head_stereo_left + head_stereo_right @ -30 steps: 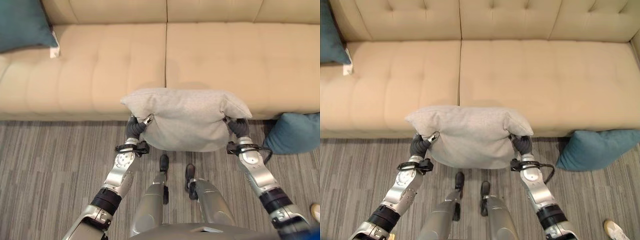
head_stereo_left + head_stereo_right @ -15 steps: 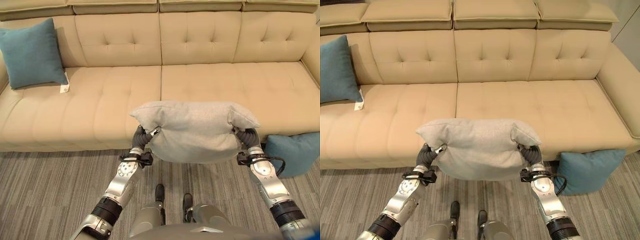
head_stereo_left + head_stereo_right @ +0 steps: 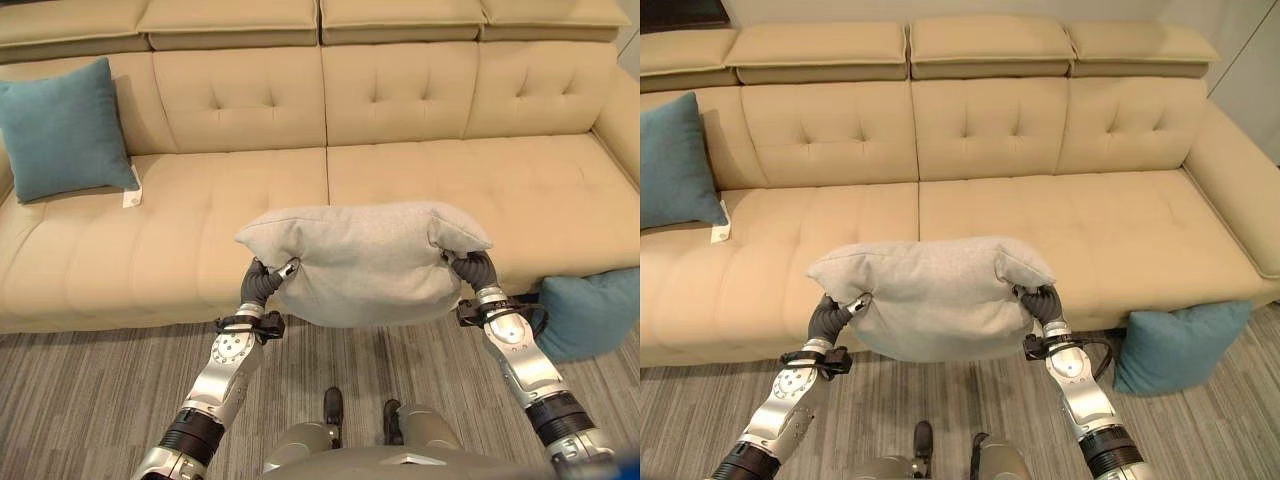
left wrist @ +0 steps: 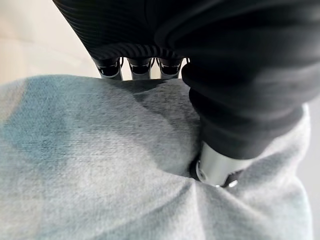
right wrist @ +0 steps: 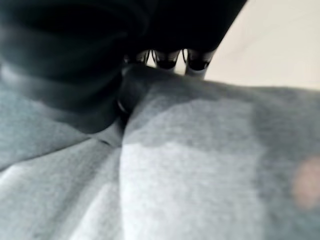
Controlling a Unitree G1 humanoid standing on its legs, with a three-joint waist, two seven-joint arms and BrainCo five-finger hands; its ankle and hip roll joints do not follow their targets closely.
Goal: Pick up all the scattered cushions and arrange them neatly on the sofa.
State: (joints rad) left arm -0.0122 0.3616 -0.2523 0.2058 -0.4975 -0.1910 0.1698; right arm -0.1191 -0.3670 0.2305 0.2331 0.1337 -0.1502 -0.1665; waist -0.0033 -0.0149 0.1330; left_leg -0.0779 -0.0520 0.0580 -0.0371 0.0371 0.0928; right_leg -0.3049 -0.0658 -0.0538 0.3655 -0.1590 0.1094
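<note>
I hold the grey cushion up between my two hands, in front of the sofa seat's front edge. My left hand pinches its left end, thumb dug into the cloth; my right hand clamps its right end likewise. The cushion is plump, pale grey and slightly creased at both corners. A teal cushion leans against the sofa's backrest; another teal cushion lies on the floor against the sofa's front.

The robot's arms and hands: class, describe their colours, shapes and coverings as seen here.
Both arms are silver-grey, jointed metal segments with a black band near the forearm. The left hand and right hand wear dark ribbed covers over wrist and back. The left wrist view shows silver fingers in a row and a silver thumb.
</note>
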